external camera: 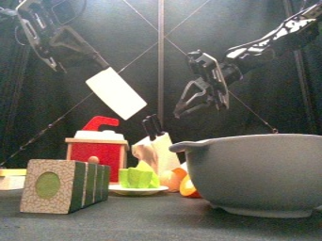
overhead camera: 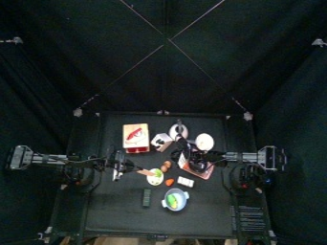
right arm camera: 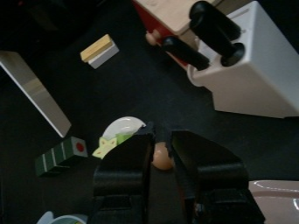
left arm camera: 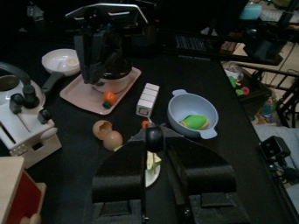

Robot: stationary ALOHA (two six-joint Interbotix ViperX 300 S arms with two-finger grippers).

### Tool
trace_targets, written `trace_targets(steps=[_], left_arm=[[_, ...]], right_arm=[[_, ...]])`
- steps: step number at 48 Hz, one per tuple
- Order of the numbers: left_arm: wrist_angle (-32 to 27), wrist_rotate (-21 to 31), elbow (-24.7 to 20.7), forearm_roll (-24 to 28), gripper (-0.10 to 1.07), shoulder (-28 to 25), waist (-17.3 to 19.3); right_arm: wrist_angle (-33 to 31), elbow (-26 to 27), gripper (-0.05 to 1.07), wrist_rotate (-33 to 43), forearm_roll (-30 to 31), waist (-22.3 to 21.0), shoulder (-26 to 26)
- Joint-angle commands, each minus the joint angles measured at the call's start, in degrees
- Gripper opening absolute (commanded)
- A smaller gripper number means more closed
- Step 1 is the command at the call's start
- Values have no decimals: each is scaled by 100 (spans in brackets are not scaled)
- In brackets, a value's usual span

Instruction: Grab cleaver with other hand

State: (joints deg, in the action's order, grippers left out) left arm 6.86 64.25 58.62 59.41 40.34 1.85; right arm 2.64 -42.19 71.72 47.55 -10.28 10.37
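Note:
The cleaver (external camera: 116,92) hangs in the air over the table's left half, its broad white blade tilted. Its handle runs up into my left gripper (external camera: 78,64), which is shut on it. In the right wrist view the blade (right arm camera: 35,92) shows as a long white strip. My right gripper (external camera: 201,94) hangs open to the right of the blade, apart from it and with nothing between its fingers. In the left wrist view my left gripper (left arm camera: 149,144) shows its jaws close together, and the other arm's gripper (left arm camera: 105,44) stands beyond it above the pink board (left arm camera: 100,87).
A grey bowl (external camera: 251,169) stands large at the front right. Behind it are a white knife block (external camera: 157,146), a red and white box (external camera: 98,151), a green box (external camera: 63,185) and a plate (external camera: 138,188). A blue bowl (left arm camera: 193,114) and a small white frying pan stand nearby.

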Motion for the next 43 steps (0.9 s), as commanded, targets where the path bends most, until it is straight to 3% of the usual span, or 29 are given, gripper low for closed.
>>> trace_targets(steps=[1,7,11,17,22,27,33,37,40,43], left_arm=[[0,-26,-387,-334,46,-9,-79],[-501,-62,-712,-844,46,-18,-299],[-1441,-70,-1002,-905,46,-18,-589],[-2733,-193,-1485,-888,46,-9,-1336],[-3428,-589,-1872,-940,46,-18,-1758],[-3938,-1248,-2206,-1354,46,-70,-1898],[-4236,-2171,-2619,-1890,47,-220,-1898],[-4228,-3015,-2900,-1925,47,-237,-1890],[-4008,-3463,-2997,-1846,47,-167,-1890],[-3384,-3727,-2909,-1811,47,9,-1854]], right_arm=[[26,123,59,9,-26,0,167],[9,229,59,0,-26,-18,167],[26,272,59,0,0,-18,167],[9,281,59,0,0,-18,185],[9,264,59,0,0,-26,246],[26,255,59,0,0,-26,290],[26,220,59,9,-26,-35,343],[26,211,59,9,-35,-35,360],[26,211,59,26,-35,-35,360],[26,211,59,35,-44,-35,360]])
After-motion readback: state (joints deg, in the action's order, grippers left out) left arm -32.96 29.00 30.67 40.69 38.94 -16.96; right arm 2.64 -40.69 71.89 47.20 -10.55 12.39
